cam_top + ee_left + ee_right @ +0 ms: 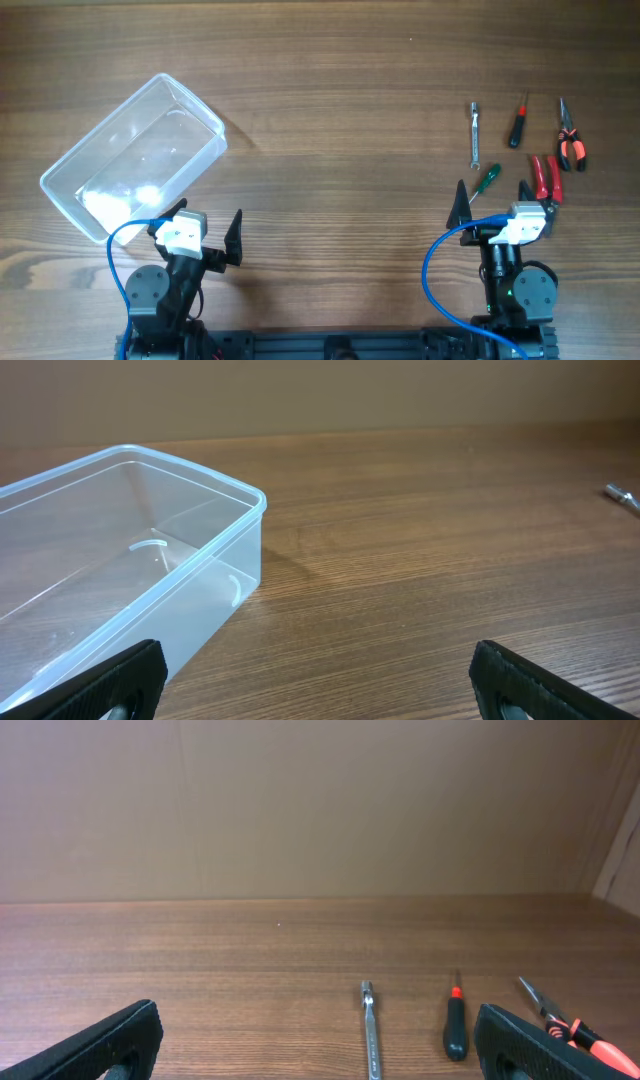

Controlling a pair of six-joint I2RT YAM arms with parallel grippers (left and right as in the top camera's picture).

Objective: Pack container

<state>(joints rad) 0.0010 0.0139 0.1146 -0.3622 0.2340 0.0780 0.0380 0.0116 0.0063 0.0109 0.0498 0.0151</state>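
Note:
The clear plastic container [135,155] lies empty at the left of the table, turned diagonally; it also fills the left of the left wrist view [130,560]. My left gripper [205,238] is open and empty just in front of the container's near corner. At the right lie a silver wrench [475,133], a black-and-red screwdriver [517,123], orange-handled pliers [570,140], red-handled pliers [546,177] and a green-handled screwdriver [486,180]. My right gripper [495,195] is open and empty, just short of the green screwdriver. The right wrist view shows the wrench [371,1025], screwdriver [455,1025] and orange pliers [570,1025].
A bare wooden table [340,120] lies between the container and the tools. Blue cables [440,270] loop by both arm bases at the front edge.

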